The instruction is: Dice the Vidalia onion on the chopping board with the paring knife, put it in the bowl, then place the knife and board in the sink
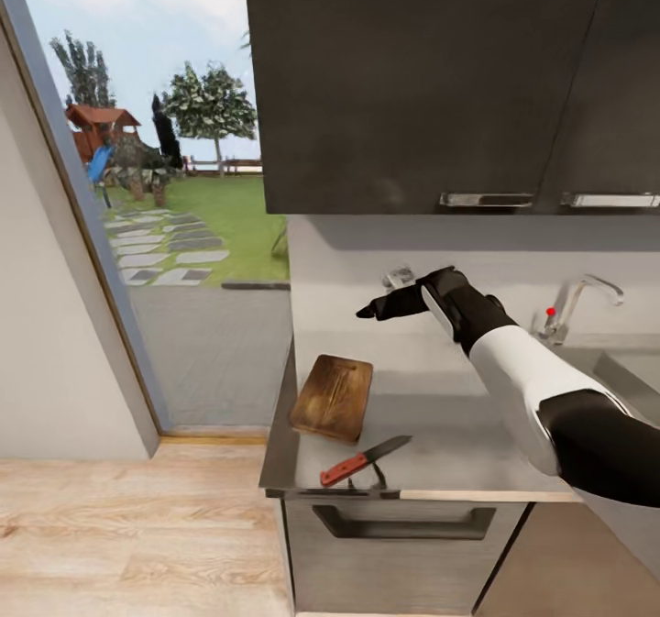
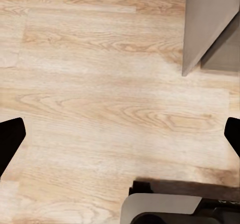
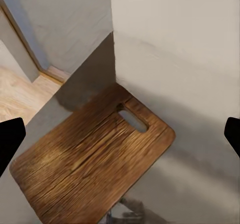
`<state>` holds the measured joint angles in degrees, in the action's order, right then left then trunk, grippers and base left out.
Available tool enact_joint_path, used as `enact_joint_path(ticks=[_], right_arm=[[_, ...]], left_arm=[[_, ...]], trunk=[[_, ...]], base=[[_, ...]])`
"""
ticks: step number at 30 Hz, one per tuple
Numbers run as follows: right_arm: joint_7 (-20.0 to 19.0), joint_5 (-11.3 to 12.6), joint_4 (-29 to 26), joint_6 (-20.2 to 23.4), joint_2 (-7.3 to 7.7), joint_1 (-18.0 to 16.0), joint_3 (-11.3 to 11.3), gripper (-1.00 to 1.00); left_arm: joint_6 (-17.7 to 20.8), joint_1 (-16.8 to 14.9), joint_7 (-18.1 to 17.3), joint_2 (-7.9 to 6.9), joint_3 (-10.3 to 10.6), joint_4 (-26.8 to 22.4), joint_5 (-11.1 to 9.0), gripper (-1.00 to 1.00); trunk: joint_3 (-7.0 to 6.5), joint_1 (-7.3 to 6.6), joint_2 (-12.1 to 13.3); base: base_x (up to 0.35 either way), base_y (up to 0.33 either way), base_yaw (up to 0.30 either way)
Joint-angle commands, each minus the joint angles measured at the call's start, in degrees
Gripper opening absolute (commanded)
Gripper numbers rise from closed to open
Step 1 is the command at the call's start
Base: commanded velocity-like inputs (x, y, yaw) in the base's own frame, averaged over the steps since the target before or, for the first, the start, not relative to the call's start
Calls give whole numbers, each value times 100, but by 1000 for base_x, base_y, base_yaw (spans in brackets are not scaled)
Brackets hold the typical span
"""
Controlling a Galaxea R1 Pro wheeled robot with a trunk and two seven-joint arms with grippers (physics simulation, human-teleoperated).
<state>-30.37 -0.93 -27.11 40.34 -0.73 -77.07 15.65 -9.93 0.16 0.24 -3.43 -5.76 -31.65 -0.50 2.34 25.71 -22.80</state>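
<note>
The right gripper (image 1: 378,308) hung open and empty above the countertop (image 1: 440,434), with the chopping board (image 1: 333,397) below and just ahead of its fingertips. The paring knife (image 1: 364,461) lay in front of the board at the counter's front edge, so a careless downward sweep could probably nudge it off onto the floor.

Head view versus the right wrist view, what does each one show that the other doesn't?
Head view alone: the paring knife lying at the counter's front edge, the tap, the black cupboards and the garden outside. Right wrist view alone: the slot-shaped handle hole in the board, close up. Both: the wooden chopping board on the grey countertop, with nothing on it.
</note>
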Motion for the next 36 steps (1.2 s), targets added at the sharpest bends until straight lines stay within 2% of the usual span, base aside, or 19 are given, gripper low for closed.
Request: enact_joint_path(ticks=[1,3,9,12,15,16,19,26,32,36], right_arm=[[-33,-8,57,-32,7,-7,14,100],[-72,-11,330,-260,22,-7,16,100],[-92,-91,733,-542,24,-7,25,100],[-142,-242,829,-613,13,-4,48,100],[-294,-395,862,-638,8,10,57,100],[-423,-515,874,-645,15,22,59,100],[-542,-672,883,-650,19,32,61,100],[-920,-1326,989,-862,1,51,61,100],[-1139,-1526,1209,-1046,25,55,58,100],[-1157,-1540,1345,-1257,29,56,60,100]], left_arm=[[-8,1,2,0,-3,-8,-4,100],[-9,1,2,0,-3,-8,-4,100],[-5,1,9,-44,-4,-8,-9,100],[-2,1,10,-66,-57,-5,-11,100],[-1,1,8,-66,-225,3,-11,100],[-5,1,5,-63,-318,12,-11,100],[-8,1,3,-62,-361,16,-11,100],[-15,1,2,-61,-382,18,-11,100],[-16,1,2,-61,-390,18,-11,100],[-10,1,2,-61,-390,18,-11,100]], trunk=[[11,7,-12],[11,7,-12],[11,7,-12],[11,7,-12],[11,7,-12],[11,7,-12],[11,7,-12],[11,7,-12],[11,7,-12],[11,7,-12]], base=[[324,4,0],[325,2,0],[325,1,0],[325,0,0],[325,0,0],[324,0,0],[215,0,0],[35,0,0],[4,0,0],[0,0,0]])
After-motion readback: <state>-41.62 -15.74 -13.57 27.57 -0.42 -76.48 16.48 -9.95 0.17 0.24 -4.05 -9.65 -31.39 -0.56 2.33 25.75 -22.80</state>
